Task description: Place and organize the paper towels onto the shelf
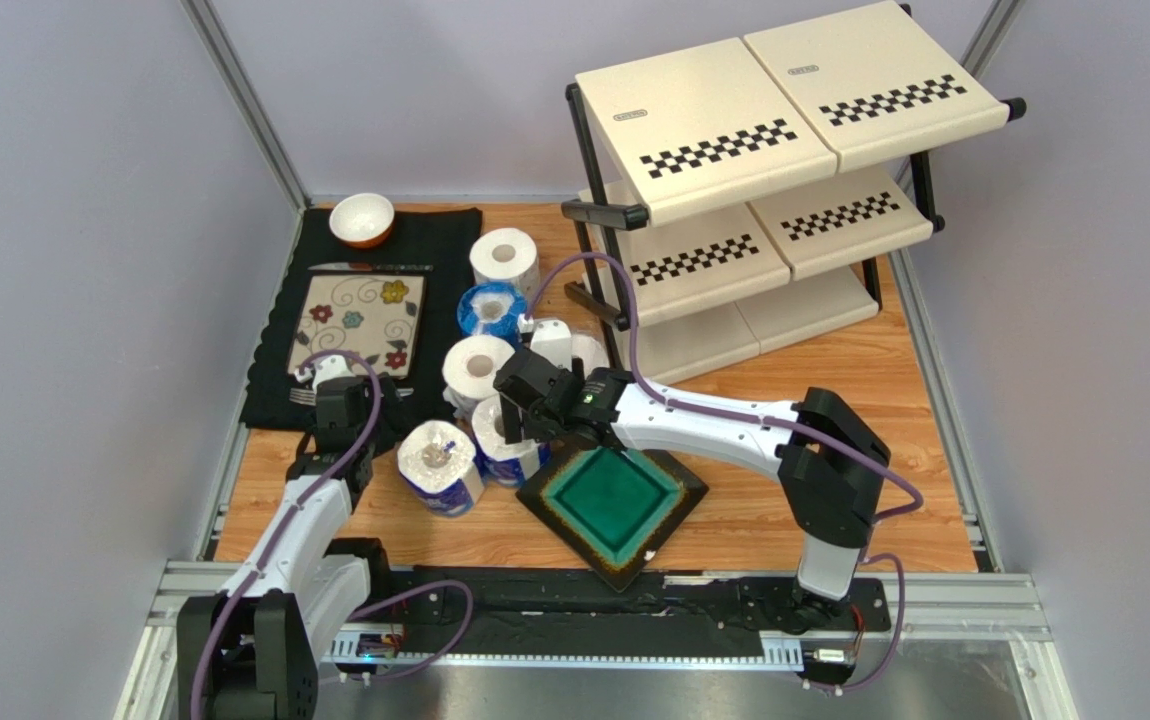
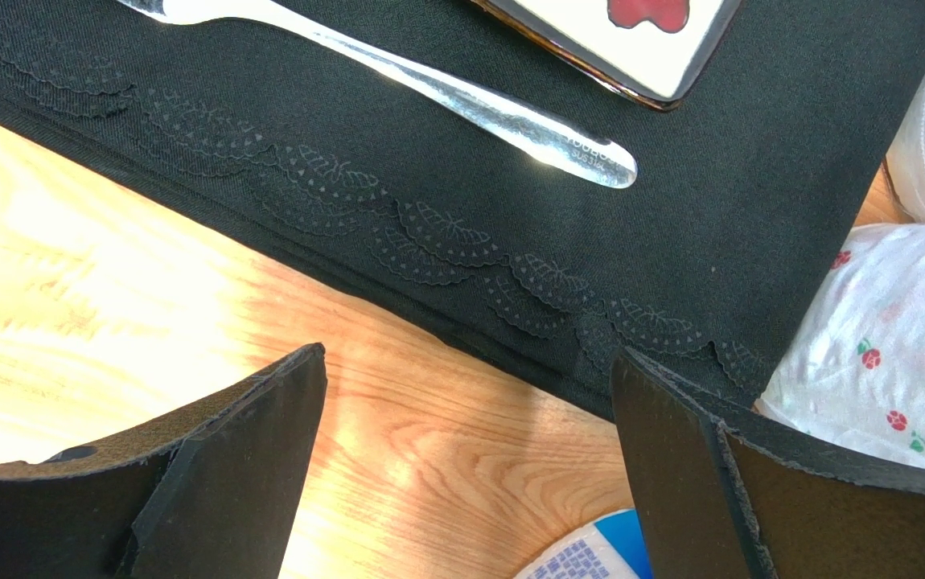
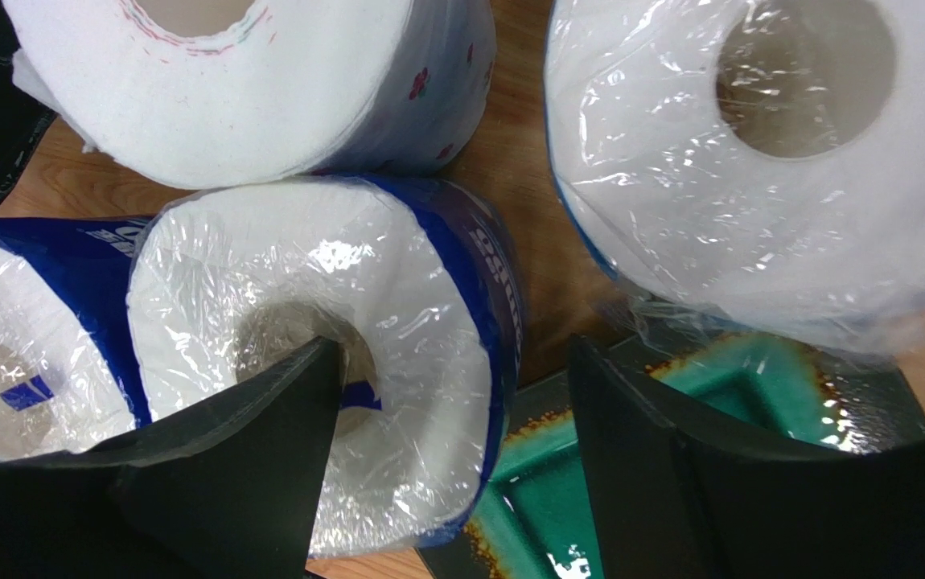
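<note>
Cream shelf (image 1: pixel 716 105) bears black-and-white checks; paper towels (image 1: pixel 476 368) are white, some blue-wrapped.

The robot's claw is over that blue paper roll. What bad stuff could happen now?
1. The right gripper has one finger at the core of the blue-wrapped roll, so it would pinch just one wall; the shiny wrap could slip.
2. Its other finger hangs over the green plate and might bump it.
3. The printed roll sits right next to it and could get knocked.
</note>
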Controlling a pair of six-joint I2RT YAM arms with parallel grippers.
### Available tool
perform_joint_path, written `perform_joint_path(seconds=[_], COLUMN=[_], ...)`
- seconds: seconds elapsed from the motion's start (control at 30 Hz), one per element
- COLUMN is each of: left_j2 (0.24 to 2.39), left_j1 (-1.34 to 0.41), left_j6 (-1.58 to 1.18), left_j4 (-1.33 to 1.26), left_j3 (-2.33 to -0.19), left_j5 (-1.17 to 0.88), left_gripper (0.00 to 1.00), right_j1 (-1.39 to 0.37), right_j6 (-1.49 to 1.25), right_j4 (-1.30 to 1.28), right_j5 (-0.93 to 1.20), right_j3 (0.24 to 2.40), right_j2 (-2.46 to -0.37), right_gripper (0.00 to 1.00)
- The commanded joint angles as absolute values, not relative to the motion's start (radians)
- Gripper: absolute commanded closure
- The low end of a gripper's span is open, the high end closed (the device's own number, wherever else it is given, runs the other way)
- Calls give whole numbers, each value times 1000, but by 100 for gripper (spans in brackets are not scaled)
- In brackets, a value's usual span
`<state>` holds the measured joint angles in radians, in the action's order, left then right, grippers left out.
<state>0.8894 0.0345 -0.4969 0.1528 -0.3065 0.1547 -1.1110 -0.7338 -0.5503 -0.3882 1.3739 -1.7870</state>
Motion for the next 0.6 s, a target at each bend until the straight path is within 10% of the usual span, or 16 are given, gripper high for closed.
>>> perform_joint_path(seconds=[0.0,0.3,0.4,0.57], left_j2=[885,885,885,885], left_j1=[41,41,41,43], left_j6=[-509,-514,-515,-514], left_j4=[138,133,132,132], left_j3=[-319,-310,-310,-310], left_j5=[143,144,143,146], left_gripper=[4,4,4,4], right_j1=[-1103,-1101,-1097,-1100], right_j6=[-752,-756,-740,-706], right_j4=[-551,-546,-543,-535], right_j5=[-336,-324,-316,-324], right_j3=[1407,1393,1378,1348], right_j2=[-1842,-1836,-1813,-1749], right_gripper=[31,46,72,74])
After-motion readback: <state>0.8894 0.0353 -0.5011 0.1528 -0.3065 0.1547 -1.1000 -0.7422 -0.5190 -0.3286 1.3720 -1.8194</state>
